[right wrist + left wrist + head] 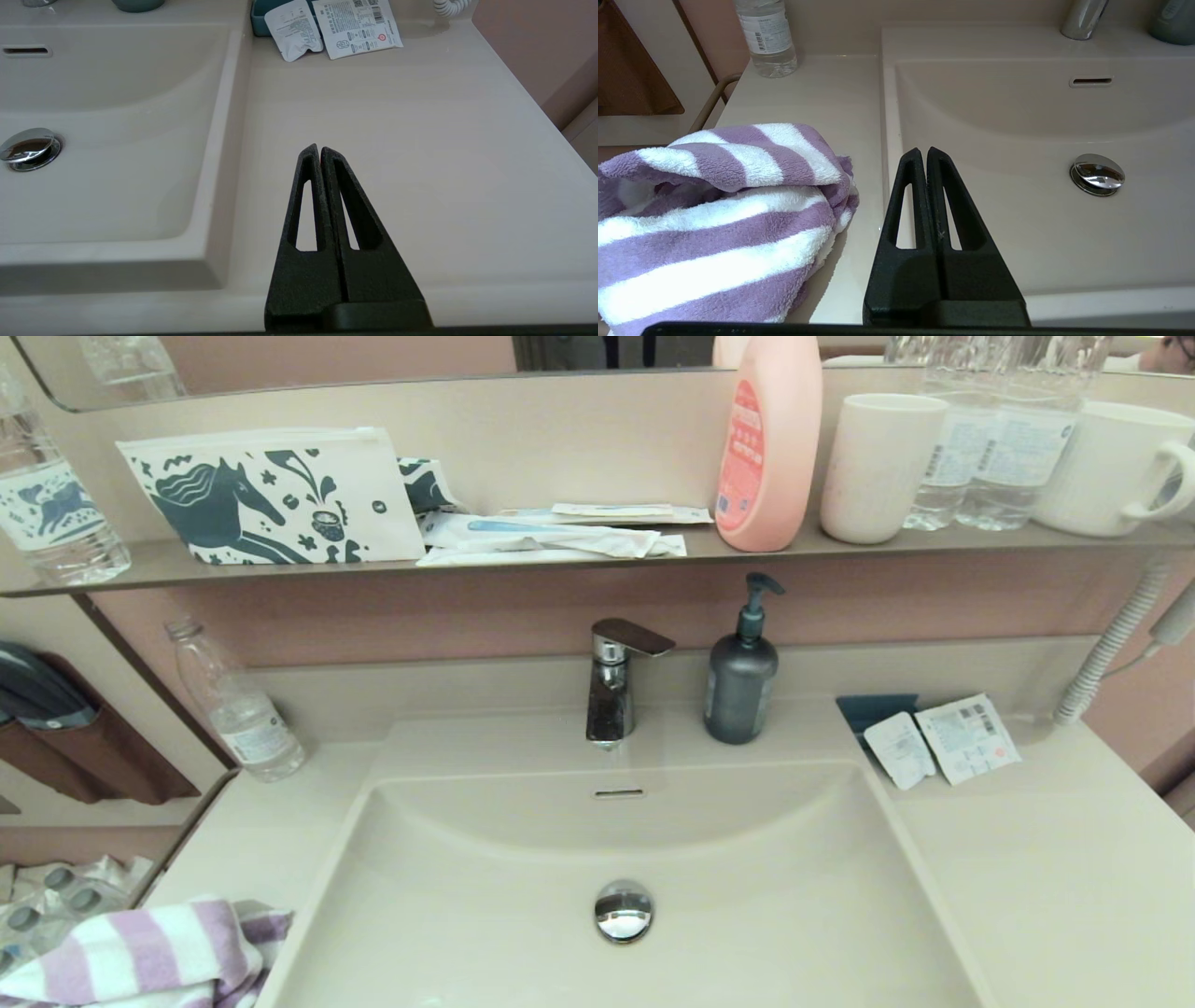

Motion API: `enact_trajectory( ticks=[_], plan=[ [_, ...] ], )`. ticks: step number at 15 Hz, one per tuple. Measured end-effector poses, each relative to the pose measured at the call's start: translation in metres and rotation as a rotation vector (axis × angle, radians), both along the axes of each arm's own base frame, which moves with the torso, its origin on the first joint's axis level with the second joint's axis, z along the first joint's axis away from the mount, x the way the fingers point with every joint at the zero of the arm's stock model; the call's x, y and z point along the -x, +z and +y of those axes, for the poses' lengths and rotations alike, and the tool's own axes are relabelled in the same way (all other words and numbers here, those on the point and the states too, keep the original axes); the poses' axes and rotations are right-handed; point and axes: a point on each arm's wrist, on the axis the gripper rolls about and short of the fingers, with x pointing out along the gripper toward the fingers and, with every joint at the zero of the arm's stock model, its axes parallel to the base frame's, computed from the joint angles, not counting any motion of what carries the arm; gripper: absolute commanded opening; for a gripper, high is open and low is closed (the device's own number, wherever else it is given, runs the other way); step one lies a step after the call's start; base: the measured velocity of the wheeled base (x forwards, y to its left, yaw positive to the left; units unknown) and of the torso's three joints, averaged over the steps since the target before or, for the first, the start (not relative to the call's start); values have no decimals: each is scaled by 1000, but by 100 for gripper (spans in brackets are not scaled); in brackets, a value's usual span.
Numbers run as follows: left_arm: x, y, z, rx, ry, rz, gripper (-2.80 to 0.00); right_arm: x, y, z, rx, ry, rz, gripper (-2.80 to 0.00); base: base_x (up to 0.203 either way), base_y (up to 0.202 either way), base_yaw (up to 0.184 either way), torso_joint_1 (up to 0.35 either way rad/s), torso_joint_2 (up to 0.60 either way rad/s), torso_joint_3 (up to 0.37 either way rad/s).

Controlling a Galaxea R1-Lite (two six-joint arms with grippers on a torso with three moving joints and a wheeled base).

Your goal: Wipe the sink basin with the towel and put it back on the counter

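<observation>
The lilac-and-white striped towel (140, 957) (714, 219) lies bunched on the counter (271, 821) left of the sink basin (747, 896), close to its front left corner. The basin holds a chrome drain plug (624, 911) and an overflow slot (619, 793). My left gripper (922, 151) is shut and empty, hovering over the basin's left rim just right of the towel, apart from it. My right gripper (318, 149) is shut and empty above the counter (420, 140) right of the basin. Neither gripper shows in the head view.
A faucet (611, 686) and dark soap pump (742, 677) stand behind the basin. A plastic bottle (238, 705) sits at the back left, sachets (943, 739) at the back right. The wall shelf (597, 555) carries a horse-print pouch (271, 495), a pink bottle and cups.
</observation>
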Motion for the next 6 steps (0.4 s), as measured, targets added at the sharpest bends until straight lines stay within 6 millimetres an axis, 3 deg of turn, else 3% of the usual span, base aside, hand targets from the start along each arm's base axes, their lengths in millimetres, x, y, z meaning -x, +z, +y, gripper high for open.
enact_trajectory(
  ticks=[6],
  plan=[
    [0, 0, 0, 0, 0, 0, -280, 0, 0, 0, -3, -3, 0, -280, 0, 0, 0, 0, 0, 0]
  ],
)
